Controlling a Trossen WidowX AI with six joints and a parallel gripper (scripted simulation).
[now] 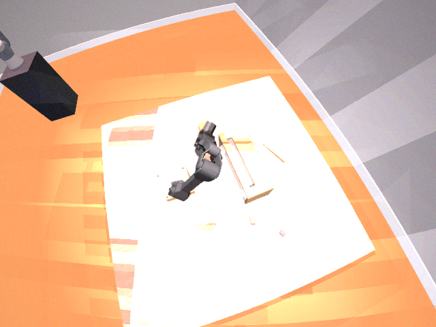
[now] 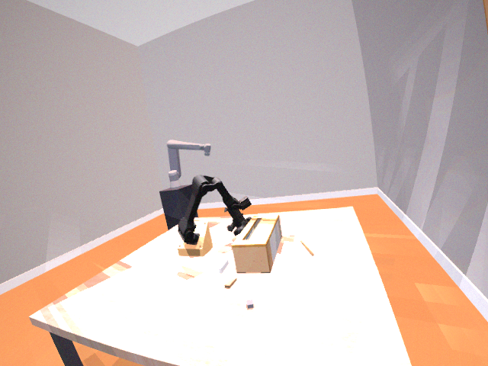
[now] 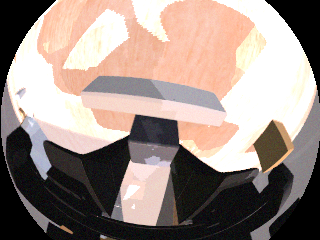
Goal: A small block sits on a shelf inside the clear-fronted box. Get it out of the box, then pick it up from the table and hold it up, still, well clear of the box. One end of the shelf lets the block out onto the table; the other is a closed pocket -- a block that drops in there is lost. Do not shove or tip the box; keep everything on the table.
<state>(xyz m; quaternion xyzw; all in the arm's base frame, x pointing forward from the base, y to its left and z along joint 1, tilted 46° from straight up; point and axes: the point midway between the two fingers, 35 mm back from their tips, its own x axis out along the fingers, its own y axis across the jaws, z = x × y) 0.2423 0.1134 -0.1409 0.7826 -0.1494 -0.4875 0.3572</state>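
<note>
The wooden box stands upright on the table, with a long slot in its top. Its clear front faces right in the exterior view. My gripper is low at the box's back side, toward the far end. In the wrist view its fingers are shut on a pale bar with a dark end piece. A grey-topped crossbar shows just beyond that end; whether they are joined is unclear. The block on the shelf cannot be made out.
A small purplish block lies on the table, past the box's near end. A small wooden piece lies between them. A thin stick lies on the clear-front side. The arm stands on a wooden base.
</note>
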